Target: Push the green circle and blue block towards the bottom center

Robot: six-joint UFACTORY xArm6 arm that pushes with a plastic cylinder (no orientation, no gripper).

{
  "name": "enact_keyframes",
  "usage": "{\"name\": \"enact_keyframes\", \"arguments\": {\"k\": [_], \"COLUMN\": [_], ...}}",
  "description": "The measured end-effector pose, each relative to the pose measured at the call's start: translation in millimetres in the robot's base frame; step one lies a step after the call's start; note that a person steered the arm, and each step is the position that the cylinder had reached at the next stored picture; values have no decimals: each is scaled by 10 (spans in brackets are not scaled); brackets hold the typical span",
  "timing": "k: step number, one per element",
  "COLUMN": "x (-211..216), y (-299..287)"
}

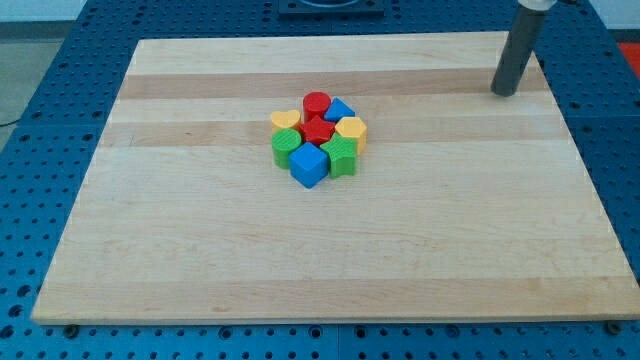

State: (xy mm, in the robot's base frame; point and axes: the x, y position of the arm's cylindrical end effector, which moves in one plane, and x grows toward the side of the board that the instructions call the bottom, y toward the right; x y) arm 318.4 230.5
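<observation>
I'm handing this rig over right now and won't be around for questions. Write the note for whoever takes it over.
My tip rests near the view's top right of the board, far from all blocks, touching none.
The green circle and blue block sit on the bottom-left edge of a tight central cluster with red, yellow, another green and another blue block.
Done: nothing visible; both are still in the cluster.
Left: push both to the bottom center.

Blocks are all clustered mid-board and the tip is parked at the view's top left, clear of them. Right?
Not quite: my tip is at the view's top right, not top left, as the camera view shows. The blocks, including the green circle and blue block, are clustered mid-board, clear of it.
</observation>
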Motion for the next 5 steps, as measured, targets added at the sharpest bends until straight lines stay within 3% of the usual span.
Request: {"name": "enact_keyframes", "arguments": {"k": [2, 3, 5], "x": [123, 578, 1886], "y": [0, -8, -838]}}
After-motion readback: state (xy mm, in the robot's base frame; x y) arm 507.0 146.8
